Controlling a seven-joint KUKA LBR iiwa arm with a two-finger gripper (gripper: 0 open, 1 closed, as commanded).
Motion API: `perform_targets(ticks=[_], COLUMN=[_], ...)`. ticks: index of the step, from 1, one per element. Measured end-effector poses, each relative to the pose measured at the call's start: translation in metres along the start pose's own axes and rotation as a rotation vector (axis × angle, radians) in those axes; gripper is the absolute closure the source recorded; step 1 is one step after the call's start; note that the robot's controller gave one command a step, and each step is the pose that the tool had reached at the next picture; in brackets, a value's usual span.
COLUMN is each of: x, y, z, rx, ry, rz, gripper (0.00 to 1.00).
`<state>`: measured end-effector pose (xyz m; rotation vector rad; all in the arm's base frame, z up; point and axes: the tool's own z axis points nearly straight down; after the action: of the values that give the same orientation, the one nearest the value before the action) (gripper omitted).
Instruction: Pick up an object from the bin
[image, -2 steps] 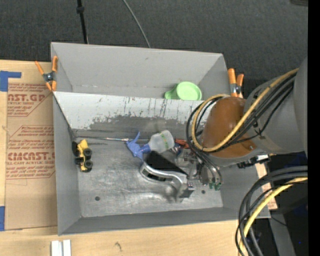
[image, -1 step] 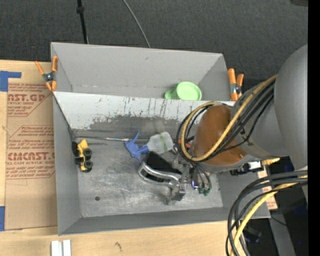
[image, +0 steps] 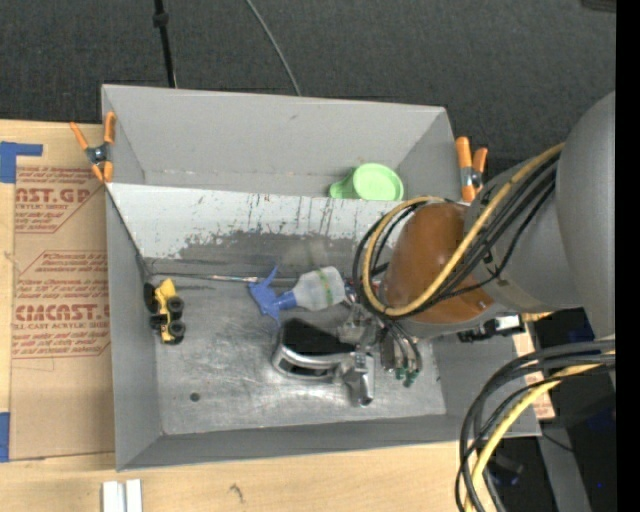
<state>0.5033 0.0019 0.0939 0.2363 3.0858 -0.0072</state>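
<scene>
floor (image: 225, 368) free btw truck (image: 165, 310), black item (image: 303, 343)

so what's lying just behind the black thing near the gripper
A blue piece next to a pale clear plastic piece lies behind the black thing. The arm covers whatever is further right.

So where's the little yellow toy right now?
In the camera view, the yellow toy lies alone by the bin's left wall, across from the blue-handled tool and the pincer.

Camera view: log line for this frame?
gripper: low, at right end of black-and-silver object | neighbour: blue-and-clear item just behind | far: yellow toy vehicle left, green disc back wall
</scene>
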Motion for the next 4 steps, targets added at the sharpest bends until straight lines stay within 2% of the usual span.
perform_targets(ticks=[1, 2, 3, 4], x=[0.0, 0.001, 0.005, 0.005], y=[0.0, 0.0, 0.001, 0.001], z=[0.0, -0.003, -0.01, -0.014], rx=[0.0, 0.0, 0.0, -0.001], ry=[0.0, 0.012, 0.037, 0.045], rz=[0.0, 0.0, -0.004, -0.004], gripper=[1.0, 1.0, 1.0, 1.0])
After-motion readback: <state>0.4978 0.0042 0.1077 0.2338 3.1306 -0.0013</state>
